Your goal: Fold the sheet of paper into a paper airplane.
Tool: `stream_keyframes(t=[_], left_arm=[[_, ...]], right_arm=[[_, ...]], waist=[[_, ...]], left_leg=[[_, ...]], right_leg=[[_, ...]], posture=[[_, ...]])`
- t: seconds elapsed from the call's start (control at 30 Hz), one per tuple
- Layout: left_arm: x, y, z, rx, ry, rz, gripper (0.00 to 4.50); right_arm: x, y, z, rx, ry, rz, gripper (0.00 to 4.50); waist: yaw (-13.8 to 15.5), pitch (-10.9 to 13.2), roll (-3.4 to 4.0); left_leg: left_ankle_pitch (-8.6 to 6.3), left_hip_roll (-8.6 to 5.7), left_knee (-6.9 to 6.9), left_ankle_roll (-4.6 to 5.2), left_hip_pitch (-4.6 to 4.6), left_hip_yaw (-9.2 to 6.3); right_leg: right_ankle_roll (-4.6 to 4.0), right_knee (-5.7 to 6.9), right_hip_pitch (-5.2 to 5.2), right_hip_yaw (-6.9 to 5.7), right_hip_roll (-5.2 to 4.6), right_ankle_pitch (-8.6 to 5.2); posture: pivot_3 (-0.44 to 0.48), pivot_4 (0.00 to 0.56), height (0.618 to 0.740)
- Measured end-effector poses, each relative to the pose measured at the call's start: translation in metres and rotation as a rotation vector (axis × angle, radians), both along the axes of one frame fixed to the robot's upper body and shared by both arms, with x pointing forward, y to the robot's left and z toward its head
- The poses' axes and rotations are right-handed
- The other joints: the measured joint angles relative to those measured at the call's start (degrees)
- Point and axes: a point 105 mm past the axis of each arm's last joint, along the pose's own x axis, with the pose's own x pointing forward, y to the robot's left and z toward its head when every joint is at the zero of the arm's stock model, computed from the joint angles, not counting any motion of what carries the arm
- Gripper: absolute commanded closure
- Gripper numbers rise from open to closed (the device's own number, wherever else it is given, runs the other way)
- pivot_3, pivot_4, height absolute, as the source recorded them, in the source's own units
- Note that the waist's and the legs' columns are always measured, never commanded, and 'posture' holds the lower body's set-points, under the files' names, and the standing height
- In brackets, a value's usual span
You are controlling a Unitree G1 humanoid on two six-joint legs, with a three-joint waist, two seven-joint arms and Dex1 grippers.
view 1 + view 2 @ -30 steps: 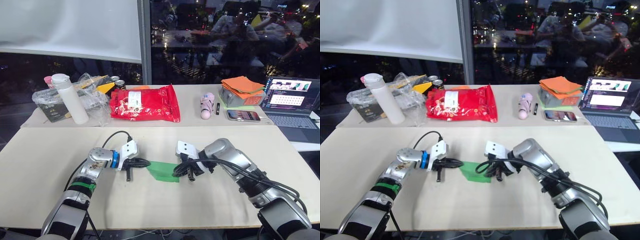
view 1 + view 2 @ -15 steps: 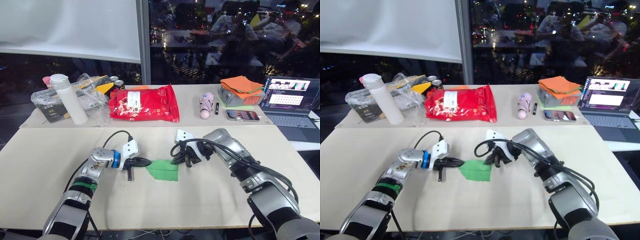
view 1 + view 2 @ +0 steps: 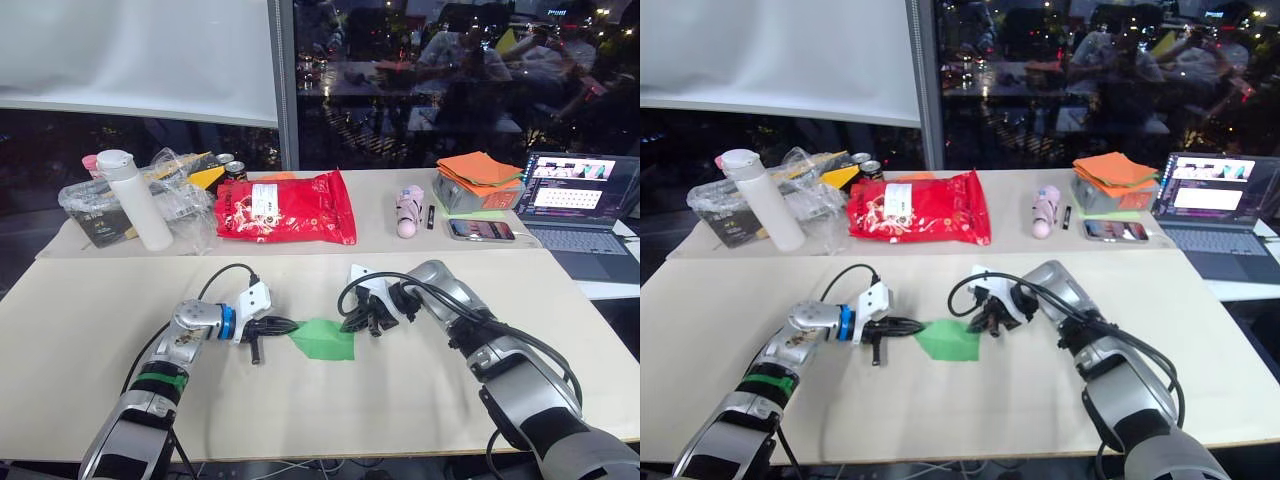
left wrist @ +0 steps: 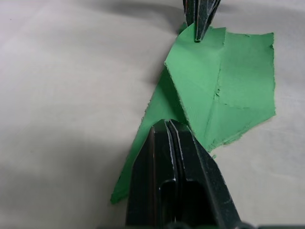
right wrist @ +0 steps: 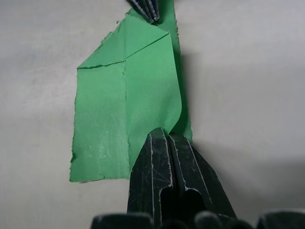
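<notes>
The sheet of paper (image 3: 325, 340) is a narrow, creased green shape with a pointed left end, lying flat mid-table. My left gripper (image 3: 288, 325) is shut on that pointed end; in the left wrist view its closed tips (image 4: 167, 125) sit on a raised fold of the paper (image 4: 228, 81). My right gripper (image 3: 352, 322) meets the paper's far right corner. In the right wrist view it (image 5: 164, 132) is shut on a flap of the paper (image 5: 105, 119) that curls up into the tips. The two grippers face each other across the paper.
Along the back of the table (image 3: 90, 330) stand a white bottle (image 3: 135, 200), a clear bag of items (image 3: 95, 205), a red packet (image 3: 285, 208), a pink object (image 3: 410, 210), a phone (image 3: 482, 230), an orange paper stack (image 3: 485, 170) and a laptop (image 3: 580, 195).
My right gripper has drawn back from over the paper's right part to its far right corner. The left gripper has stayed at the paper's pointed end.
</notes>
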Motion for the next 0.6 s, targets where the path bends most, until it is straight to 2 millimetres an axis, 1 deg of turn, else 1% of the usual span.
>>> stream_keyframes(t=[0.1,0.2,0.3,0.37,0.5,0.6], left_arm=[[-0.01,0.0,0.017,-0.126,-0.003,-0.01,4.46],[-0.011,0.0,0.038,-0.196,-0.015,-0.011,4.46],[-0.016,-0.003,0.049,-0.244,0.03,-0.031,4.46],[-0.018,-0.007,0.044,-0.244,0.054,-0.039,4.46],[-0.015,-0.019,0.025,-0.225,0.085,-0.018,4.46],[-0.01,-0.022,0.016,-0.187,0.073,-0.015,4.46]], right_arm=[[0.0,-0.001,0.0,0.001,-0.003,0.003,4.5],[0.0,-0.001,0.0,-0.002,-0.011,0.008,4.5],[-0.001,0.0,-0.001,0.005,-0.012,0.009,4.5],[-0.003,0.0,-0.003,0.008,-0.015,0.011,4.5],[-0.005,-0.001,-0.003,0.016,-0.017,-0.004,4.5],[-0.006,-0.002,-0.002,0.014,-0.021,-0.008,4.5]], waist=[[-0.06,0.01,0.01],[-0.06,0.01,0.01],[-0.13,0.01,0.01],[-0.15,0.01,0.01],[-0.05,0.01,0.0],[0.02,0.01,0.01]], left_leg=[[0.0,0.01,0.0,0.0,0.0,0.0],[0.0,0.01,0.01,0.0,0.02,-0.01],[0.0,0.01,0.01,0.0,0.05,-0.01],[-0.01,0.01,0.01,0.01,0.06,-0.01],[-0.01,0.01,0.01,0.01,0.06,-0.01],[-0.02,0.01,0.01,0.03,0.05,-0.01]], right_leg=[[-0.01,0.01,0.0,-0.01,0.0,-0.01],[0.0,0.01,0.04,-0.01,0.0,-0.01],[0.04,0.0,0.07,-0.01,0.0,-0.04],[0.04,-0.01,0.08,-0.01,0.0,-0.05],[0.03,-0.04,0.08,-0.01,0.0,-0.04],[0.03,-0.06,0.08,-0.01,0.01,-0.05]], posture=[[0.0,0.15,0.732],[0.0,0.15,0.732],[0.0,0.15,0.732],[0.0,0.15,0.732],[0.0,0.15,0.732],[0.0,0.15,0.732]])
